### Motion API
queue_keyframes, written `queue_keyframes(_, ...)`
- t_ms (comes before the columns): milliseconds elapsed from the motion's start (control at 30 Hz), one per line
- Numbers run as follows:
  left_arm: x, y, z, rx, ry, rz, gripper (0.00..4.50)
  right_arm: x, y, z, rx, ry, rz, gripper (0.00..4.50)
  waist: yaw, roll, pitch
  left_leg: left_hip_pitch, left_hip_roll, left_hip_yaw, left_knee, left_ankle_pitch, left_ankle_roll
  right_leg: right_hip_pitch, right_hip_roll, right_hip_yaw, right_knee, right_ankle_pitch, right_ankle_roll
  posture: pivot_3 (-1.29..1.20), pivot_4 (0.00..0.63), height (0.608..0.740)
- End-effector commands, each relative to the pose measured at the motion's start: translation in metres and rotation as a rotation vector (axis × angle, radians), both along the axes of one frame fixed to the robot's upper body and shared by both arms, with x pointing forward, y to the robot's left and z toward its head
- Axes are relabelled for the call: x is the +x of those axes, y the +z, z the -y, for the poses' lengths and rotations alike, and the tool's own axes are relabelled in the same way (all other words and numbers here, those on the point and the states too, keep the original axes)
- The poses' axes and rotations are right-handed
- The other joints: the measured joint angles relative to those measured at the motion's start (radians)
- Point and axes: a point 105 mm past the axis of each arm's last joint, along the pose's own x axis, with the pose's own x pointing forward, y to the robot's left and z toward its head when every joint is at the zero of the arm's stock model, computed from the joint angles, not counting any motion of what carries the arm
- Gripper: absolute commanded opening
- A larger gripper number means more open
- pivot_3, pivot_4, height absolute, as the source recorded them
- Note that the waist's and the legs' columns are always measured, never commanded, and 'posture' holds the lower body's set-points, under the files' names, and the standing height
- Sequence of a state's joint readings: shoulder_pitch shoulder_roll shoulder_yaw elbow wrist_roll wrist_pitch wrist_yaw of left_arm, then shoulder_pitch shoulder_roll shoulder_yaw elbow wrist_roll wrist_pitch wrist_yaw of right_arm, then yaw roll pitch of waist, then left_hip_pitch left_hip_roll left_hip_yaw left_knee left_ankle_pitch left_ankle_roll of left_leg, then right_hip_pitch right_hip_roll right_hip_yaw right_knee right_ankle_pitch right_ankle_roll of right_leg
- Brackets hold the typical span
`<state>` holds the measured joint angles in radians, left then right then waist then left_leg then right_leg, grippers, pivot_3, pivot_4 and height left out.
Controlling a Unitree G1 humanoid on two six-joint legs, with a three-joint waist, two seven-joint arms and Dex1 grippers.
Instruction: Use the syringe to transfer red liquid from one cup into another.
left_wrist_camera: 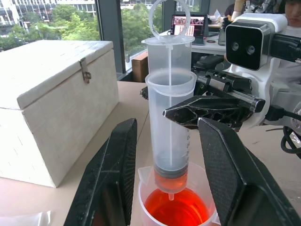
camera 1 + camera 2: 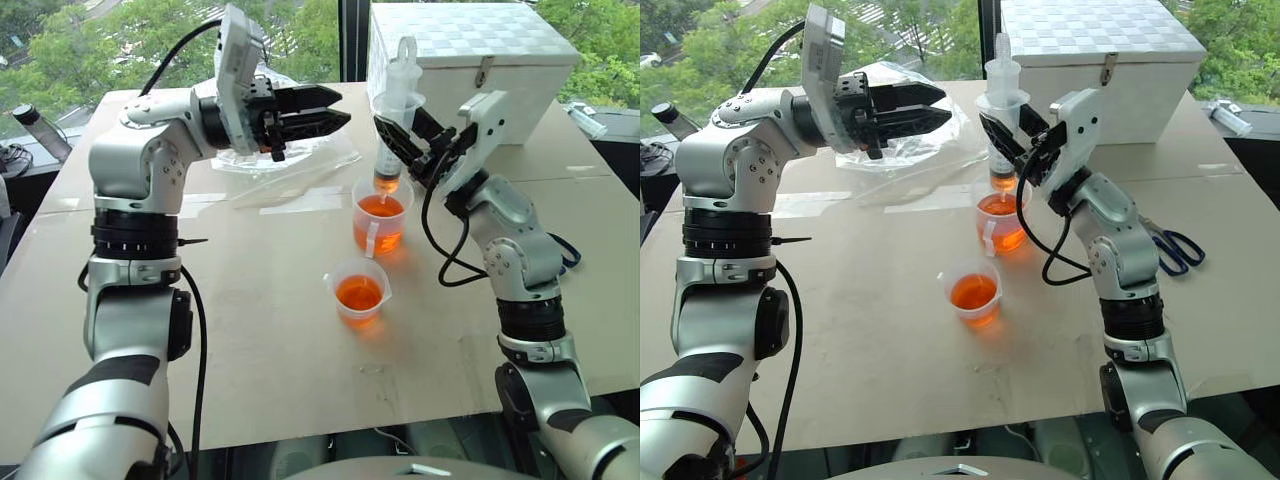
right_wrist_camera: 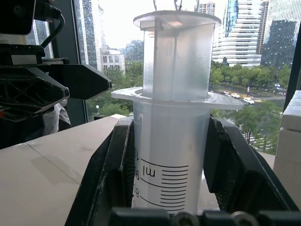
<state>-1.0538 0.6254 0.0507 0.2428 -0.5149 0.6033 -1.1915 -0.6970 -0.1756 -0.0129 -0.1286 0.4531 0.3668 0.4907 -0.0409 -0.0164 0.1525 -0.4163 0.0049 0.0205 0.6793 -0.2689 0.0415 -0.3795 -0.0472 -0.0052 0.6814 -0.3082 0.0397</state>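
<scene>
Clamping the barrel of the syringe (image 2: 395, 120), the right gripper (image 2: 405, 150) is pinching it between both black fingers just below the flange and holding it upright. The white plunger (image 1: 169, 61) is standing partly drawn out of the barrel, and a small amount of red liquid (image 1: 173, 209) is sitting in the bottom of the barrel beneath the plunger seal. The narrow tip is hanging directly over the taller cup (image 2: 380, 215), just above the liquid surface inside it; this cup is resting on the table (image 2: 260, 330) with its white handle facing the robot. The shorter cup (image 2: 358, 290) is standing near it, closer to the robot, and is also containing red liquid.

The left gripper (image 2: 335, 110) is hovering level beside the syringe with its fingers spread apart and gripping nothing. A white box (image 2: 470, 60) is sitting at the far edge of the table, behind the syringe. Blue-handled scissors (image 2: 1175, 250) are lying on the table beyond the right arm.
</scene>
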Motion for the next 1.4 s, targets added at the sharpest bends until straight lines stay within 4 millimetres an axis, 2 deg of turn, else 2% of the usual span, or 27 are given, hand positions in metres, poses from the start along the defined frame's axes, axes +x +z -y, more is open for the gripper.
queue_keyframes(33,-0.01,0.018,-0.008,-0.034,0.012,0.077,2.05,-0.019,0.028,-0.001,0.013,0.05,0.111,1.57,-0.001,0.0,0.0,0.0,0.0,0.0,0.0,0.0,0.0,0.0,0.0,0.0,0.0,0.0,0.0,0.0,0.15,0.74)
queue_keyframes(300,-0.012,0.016,-0.01,-0.044,0.024,0.083,2.05,-0.018,0.011,0.001,-0.023,0.058,0.087,1.57,0.002,0.0,0.0,0.0,0.0,0.0,0.0,0.0,0.0,0.0,0.0,0.0,0.0,0.0,0.0,0.0,0.15,0.74)
queue_keyframes(367,-0.015,0.02,-0.01,-0.062,0.005,0.079,2.05,-0.026,0.019,0.0,0.002,0.131,0.098,1.57,0.002,0.0,0.0,0.0,0.0,0.0,0.0,0.0,0.0,0.0,0.0,0.0,0.0,0.0,0.0,0.0,0.15,0.74)
queue_keyframes(533,-0.022,0.036,-0.018,-0.092,-0.043,0.083,2.05,-0.064,0.037,0.001,0.052,0.366,0.108,1.57,0.001,0.0,0.0,0.0,0.0,0.0,0.0,0.0,0.0,0.0,0.0,0.0,0.0,0.0,0.0,0.0,0.15,0.74)
queue_keyframes(667,-0.028,0.042,-0.021,-0.098,-0.093,0.078,2.05,-0.084,0.04,0.002,0.056,0.463,0.104,1.57,0.002,0.0,0.0,0.0,0.0,0.0,0.0,0.0,0.0,0.0,0.0,0.0,-0.001,0.0,0.0,0.0,0.15,0.74)
queue_keyframes(767,-0.034,0.047,-0.02,-0.109,-0.133,0.074,2.05,-0.095,0.036,0.002,0.041,0.518,0.088,1.57,0.003,0.0,0.0,0.0,0.0,-0.001,0.0,0.0,0.0,0.0,0.0,0.0,-0.001,0.0,0.0,0.0,0.15,0.74)
queue_keyframes(967,-0.051,0.05,-0.004,-0.117,-0.283,0.054,2.05,-0.113,0.007,-0.01,-0.011,0.598,0.017,1.57,0.005,0.0,0.0,0.0,0.0,0.0,0.001,0.0,0.0,0.001,0.0,0.0,-0.001,0.0,0.0,0.0,0.15,0.74)
queue_keyframes(1167,-0.061,0.034,0.002,-0.027,-0.364,-0.014,2.05,-0.12,-0.01,-0.016,-0.042,0.635,-0.031,1.57,0.003,0.0,0.0,0.0,0.0,0.0,0.001,0.0,0.0,0.001,0.0,0.0,-0.001,0.0,0.0,0.0,0.15,0.74)
queue_keyframes(1267,-0.065,0.037,0.005,-0.042,-0.401,-0.027,2.05,-0.122,-0.016,-0.02,-0.056,0.647,-0.05,1.57,0.003,0.0,0.0,0.0,0.0,-0.001,0.001,0.0,0.0,0.0,0.0,0.0,-0.001,0.0,0.0,0.0,0.15,0.74)
queue_keyframes(1400,-0.08,0.043,0.006,-0.084,-0.506,-0.052,2.05,-0.122,-0.02,-0.023,-0.071,0.646,-0.05,1.57,0.004,0.0,0.0,0.0,0.0,-0.001,0.001,0.0,0.0,0.001,0.0,0.0,-0.001,0.0,0.0,0.0,0.15,0.74)
